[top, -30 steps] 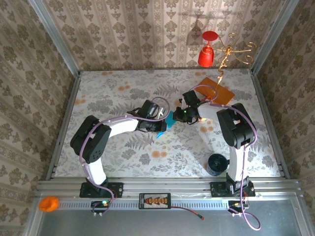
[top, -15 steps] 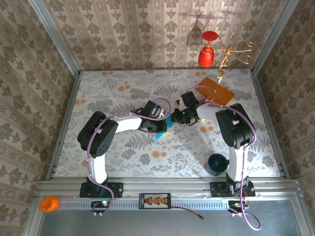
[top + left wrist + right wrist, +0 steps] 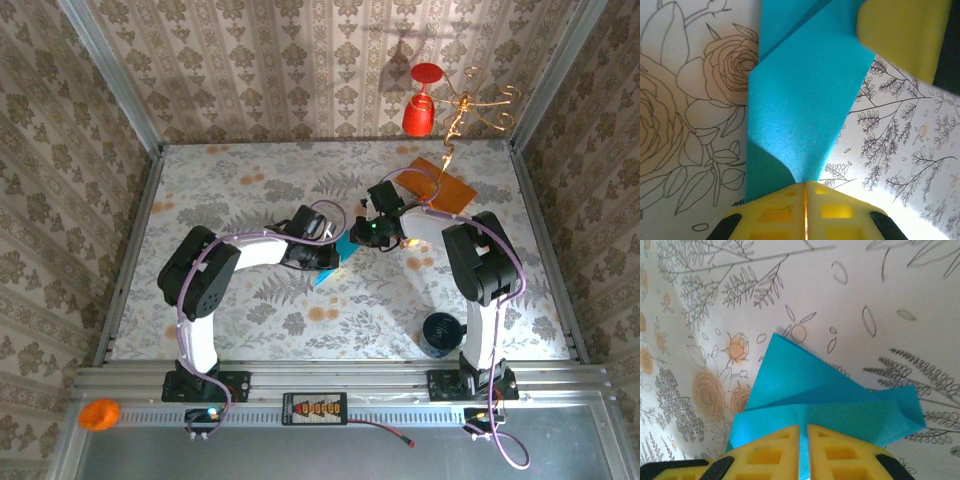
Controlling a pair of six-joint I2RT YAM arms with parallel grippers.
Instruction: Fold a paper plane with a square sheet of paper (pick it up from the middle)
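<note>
Tabletop [image 3: 220, 195] floral-printed, walls [image 3: 250, 70] damask-papered

1. You see beige damask wallpaper on all three walls [image 3: 250, 70].
2. Your table [image 3: 220, 190] has a pale cloth printed with leaves and orange flowers.
3. Metal posts [image 3: 110, 70] stand at the corners, and a rail [image 3: 120, 385] runs along the near edge.
</note>
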